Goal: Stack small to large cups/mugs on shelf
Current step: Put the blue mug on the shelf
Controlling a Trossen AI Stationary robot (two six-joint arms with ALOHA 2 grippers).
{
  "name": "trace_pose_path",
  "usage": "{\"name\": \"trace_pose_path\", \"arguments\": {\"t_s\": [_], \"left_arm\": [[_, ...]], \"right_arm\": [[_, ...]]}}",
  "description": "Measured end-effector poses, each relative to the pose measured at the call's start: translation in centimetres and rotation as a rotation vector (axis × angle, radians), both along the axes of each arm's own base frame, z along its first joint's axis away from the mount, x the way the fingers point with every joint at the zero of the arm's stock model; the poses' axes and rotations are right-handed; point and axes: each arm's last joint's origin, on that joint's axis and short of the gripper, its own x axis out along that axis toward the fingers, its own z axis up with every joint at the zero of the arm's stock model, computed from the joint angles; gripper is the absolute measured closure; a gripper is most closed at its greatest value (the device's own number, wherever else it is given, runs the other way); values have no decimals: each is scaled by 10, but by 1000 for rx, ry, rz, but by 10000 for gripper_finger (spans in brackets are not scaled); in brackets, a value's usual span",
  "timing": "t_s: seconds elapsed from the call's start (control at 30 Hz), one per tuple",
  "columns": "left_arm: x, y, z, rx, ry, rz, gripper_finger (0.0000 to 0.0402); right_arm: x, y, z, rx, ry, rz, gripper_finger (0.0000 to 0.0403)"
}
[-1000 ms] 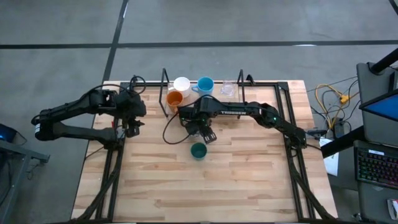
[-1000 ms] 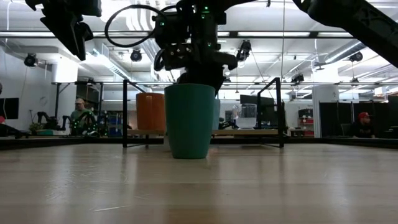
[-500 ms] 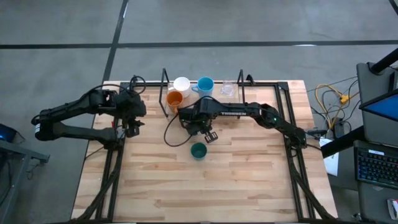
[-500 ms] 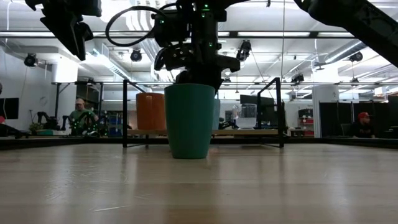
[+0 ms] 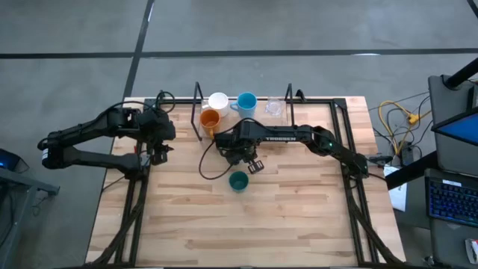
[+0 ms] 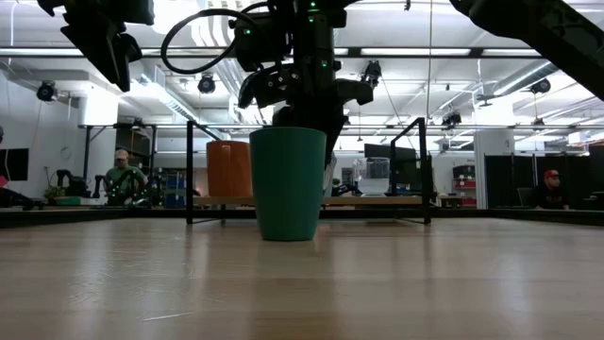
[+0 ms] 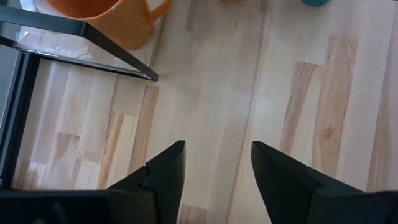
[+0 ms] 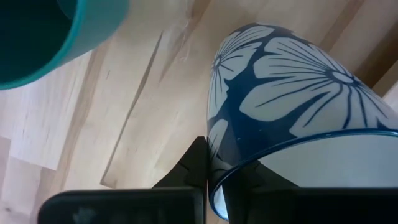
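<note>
A dark teal cup (image 5: 238, 181) (image 6: 288, 184) stands upright on the tabletop. Just beyond it, my right gripper (image 5: 252, 162) (image 8: 211, 171) points down, shut on a blue cup with white flowers (image 8: 286, 93). On the shelf (image 6: 377, 200) at the far edge stand an orange mug (image 5: 210, 117), a white cup (image 5: 218, 101), a light blue cup (image 5: 246, 102) and a clear glass (image 5: 274, 107). My left gripper (image 5: 158, 153) (image 7: 217, 168) hangs open above bare wood by the shelf's left end. My right gripper pinches the flowered cup's rim (image 8: 214, 177), one finger outside the wall (image 8: 194, 165) and one inside the cup. The fingers come from above, pointing down. Whether the cup's base rests on the table, I cannot tell.
The shelf's black wire frame (image 5: 199, 112) has upright loops at both ends. A black cable (image 5: 205, 161) curls over the table beside my right arm. The near half of the wooden table (image 5: 246, 224) is bare wood. People and equipment show in the room far behind.
My right gripper has shut on the flowered cup's rim just beyond the teal cup, barely shifting its place. The teal cup and the cups on the shelf stand as before.
</note>
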Motion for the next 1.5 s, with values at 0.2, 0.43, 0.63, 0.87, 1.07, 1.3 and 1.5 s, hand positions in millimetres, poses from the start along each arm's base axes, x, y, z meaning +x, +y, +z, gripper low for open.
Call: {"name": "trace_pose_path", "arguments": {"t_s": [0.2, 0.43, 0.63, 0.87, 1.07, 1.3, 1.5], "left_arm": [[0, 0, 0, 10, 4, -21, 233], [0, 0, 0, 11, 4, -22, 233], [0, 0, 0, 11, 4, -22, 233], [0, 0, 0, 12, 4, -22, 233], [0, 0, 0, 12, 4, -22, 233], [0, 0, 0, 11, 4, -21, 233], [0, 0, 0, 10, 4, -20, 233]], "right_arm": [[-2, 7, 0, 20, 21, -26, 389], [-4, 9, 6, 97, 20, -191, 389], [-7, 16, 11, 231, 59, -245, 389], [-10, 14, 6, 221, 104, -286, 389], [-10, 14, 5, 207, 104, -339, 389], [-6, 12, 5, 200, 68, -466, 389], [6, 8, 14, 210, -78, -487, 389]]}}
